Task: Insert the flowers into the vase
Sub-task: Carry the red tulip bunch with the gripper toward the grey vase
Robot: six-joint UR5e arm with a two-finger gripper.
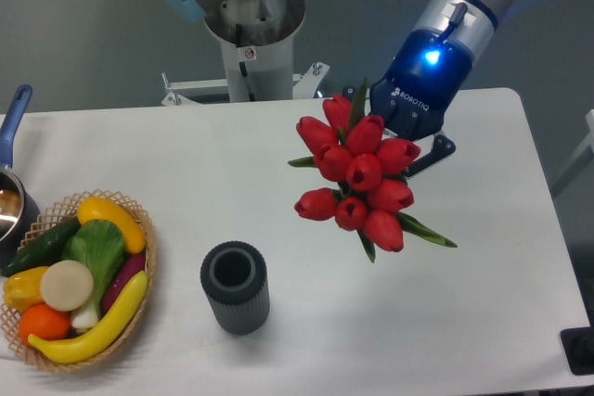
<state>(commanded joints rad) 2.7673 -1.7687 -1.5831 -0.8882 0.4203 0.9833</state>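
A: Classify the setting.

B: A robotics lab or test bench; a white table [186, 164] carries the workspace; an industrial arm's pedestal [252, 44] is bolted on a bracket at the table's far edge; behind the table stands a plain grey-blue wall [83, 16].

A: Further indicators?

B: The items are props, not household stock; a wicker basket [144, 271] of toy fruit and vegetables sits at the table's front left corner; a saucepan [11, 192] with a blue handle sits just behind the basket, at the table's left edge, cut off by the frame.
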